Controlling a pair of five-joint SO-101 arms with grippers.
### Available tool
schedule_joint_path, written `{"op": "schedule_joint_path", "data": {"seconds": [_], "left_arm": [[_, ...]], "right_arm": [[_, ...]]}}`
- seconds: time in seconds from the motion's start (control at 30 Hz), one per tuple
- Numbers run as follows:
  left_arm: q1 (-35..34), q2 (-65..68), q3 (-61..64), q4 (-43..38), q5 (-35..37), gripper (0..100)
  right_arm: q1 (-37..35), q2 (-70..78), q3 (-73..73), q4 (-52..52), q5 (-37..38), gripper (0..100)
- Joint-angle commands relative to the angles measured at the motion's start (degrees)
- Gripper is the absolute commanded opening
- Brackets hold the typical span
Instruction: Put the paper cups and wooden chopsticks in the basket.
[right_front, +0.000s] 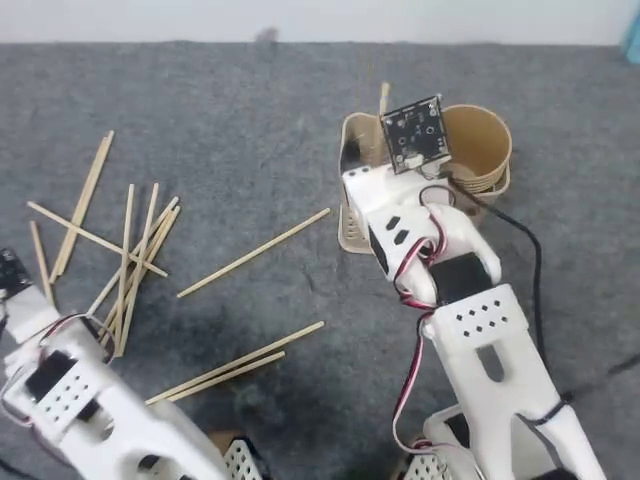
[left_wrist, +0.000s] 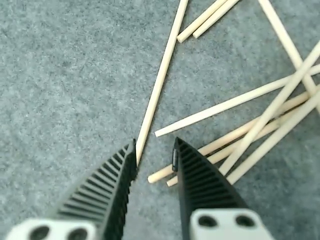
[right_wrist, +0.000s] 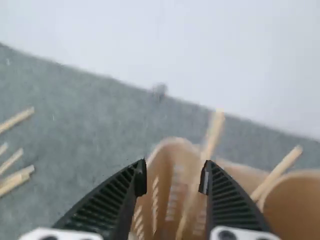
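Several wooden chopsticks (right_front: 130, 255) lie scattered on the grey carpet at the left, with others (right_front: 255, 252) nearer the middle. My left gripper (left_wrist: 154, 145) hangs open just above that pile, and the end of one long chopstick (left_wrist: 160, 82) lies beside one of its fingertips (left_wrist: 131, 150). A tan slotted basket (right_front: 350, 228) stands at the far centre and holds brown paper cups (right_front: 482, 142) and an upright chopstick (right_front: 384, 96). My right gripper (right_wrist: 172, 172) is open over the basket (right_wrist: 167, 200), holding nothing, near a standing chopstick (right_wrist: 214, 131) and a cup (right_wrist: 295, 200).
A pair of chopsticks (right_front: 235, 365) lies near the front, between the arms. A black cable (right_front: 532, 255) runs down beside the right arm (right_front: 440, 270). A white wall (right_wrist: 175, 45) borders the carpet's far edge. A single chopstick lies between the pile and the basket.
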Motion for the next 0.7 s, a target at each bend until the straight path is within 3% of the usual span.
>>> {"op": "schedule_joint_path", "data": {"seconds": [0.0,0.1,0.23,0.43,0.67], "left_arm": [[0.00,-1.58,-0.40,-1.41,-0.62,11],[-0.18,-1.23,-0.40,-3.52,-0.53,11],[-1.76,1.49,-1.89,-4.13,0.53,11],[-1.93,12.48,-7.78,-4.13,1.41,11],[-6.07,31.21,-18.77,-3.87,3.96,11]], "right_arm": [[-0.40,-1.63,-13.45,6.37,-0.53,18.4],[-0.66,-1.54,-22.68,12.97,-0.53,18.4],[-6.11,-1.27,-31.03,23.60,0.53,18.5],[-21.32,5.49,-32.88,38.81,16.62,18.4],[-25.45,21.58,-33.14,38.46,23.56,18.4]]}}
